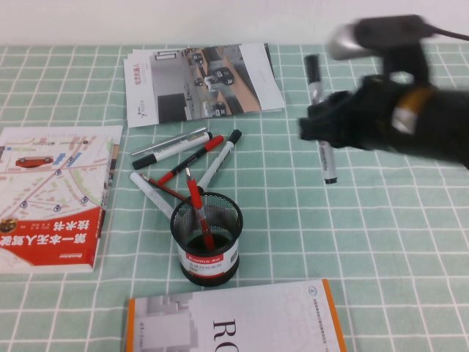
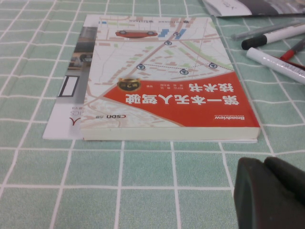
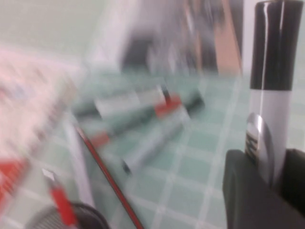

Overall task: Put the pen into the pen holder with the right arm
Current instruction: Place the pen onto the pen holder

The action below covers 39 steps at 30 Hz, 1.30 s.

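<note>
The pen (image 1: 314,77), a white-barrelled marker with a black cap, is held between the fingers of my right gripper (image 1: 316,126), right of the table's centre. The arm is blurred with motion. In the right wrist view the pen (image 3: 270,71) rises from between the shut fingers of the gripper (image 3: 269,162), cap end outward. The pen holder (image 1: 206,238), a black mesh cup with a white band, stands at front centre with slim red pens in it; its rim shows in the right wrist view (image 3: 71,217). My left gripper (image 2: 267,164) is shut, low over the cloth beside a book.
A red-and-white book (image 1: 51,198) lies at the left, also in the left wrist view (image 2: 167,81). Brochures (image 1: 198,81) lie at the back. An orange-edged book (image 1: 234,323) lies at the front edge. Several loose pens (image 1: 183,158) lie behind the holder.
</note>
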Tool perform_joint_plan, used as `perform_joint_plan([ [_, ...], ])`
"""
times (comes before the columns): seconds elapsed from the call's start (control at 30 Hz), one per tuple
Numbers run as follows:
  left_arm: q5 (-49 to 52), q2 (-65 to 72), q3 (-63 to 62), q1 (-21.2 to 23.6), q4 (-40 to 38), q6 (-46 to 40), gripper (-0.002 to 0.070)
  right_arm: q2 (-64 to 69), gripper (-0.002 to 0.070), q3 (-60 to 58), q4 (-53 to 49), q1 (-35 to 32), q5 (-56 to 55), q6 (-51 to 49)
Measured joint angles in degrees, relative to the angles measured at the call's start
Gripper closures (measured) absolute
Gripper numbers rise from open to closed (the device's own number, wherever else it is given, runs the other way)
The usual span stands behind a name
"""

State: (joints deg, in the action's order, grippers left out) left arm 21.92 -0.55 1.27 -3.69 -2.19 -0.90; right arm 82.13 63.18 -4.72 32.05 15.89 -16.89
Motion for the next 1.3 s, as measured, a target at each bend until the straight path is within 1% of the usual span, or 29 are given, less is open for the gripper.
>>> perform_joint_plan([
  [0.17,0.0,0.0,0.0,0.0,0.0,0.0,0.0679,-9.9,0.0563,-14.2,-0.7,0.3,-21.5,0.0],
  [0.33,0.0,0.0,0.0,0.0,0.0,0.0,0.0679,-11.3,0.0563,-20.1,-6.7,1.4,-35.4,-2.6],
  [0.5,0.0,0.0,0.0,0.0,0.0,0.0,0.0679,-5.8,0.0563,-21.9,-12.7,4.3,-52.4,-5.5],
  [0.6,0.0,0.0,0.0,0.0,0.0,0.0,0.0679,-0.6,0.0563,-21.9,-13.9,6.0,-61.3,-5.7],
  [0.7,0.0,0.0,0.0,0.0,0.0,0.0,0.0679,5.2,0.0563,-21.9,-14.4,7.6,-67.6,-5.7],
  [0.9,0.0,0.0,0.0,0.0,0.0,0.0,0.0679,13.7,0.0563,-21.9,-15.2,8.3,-73.3,-5.7],
  [1.3,0.0,0.0,0.0,0.0,0.0,0.0,0.0679,20.1,0.0563,-19.3,-14.8,8.4,-74.4,-5.7],
])
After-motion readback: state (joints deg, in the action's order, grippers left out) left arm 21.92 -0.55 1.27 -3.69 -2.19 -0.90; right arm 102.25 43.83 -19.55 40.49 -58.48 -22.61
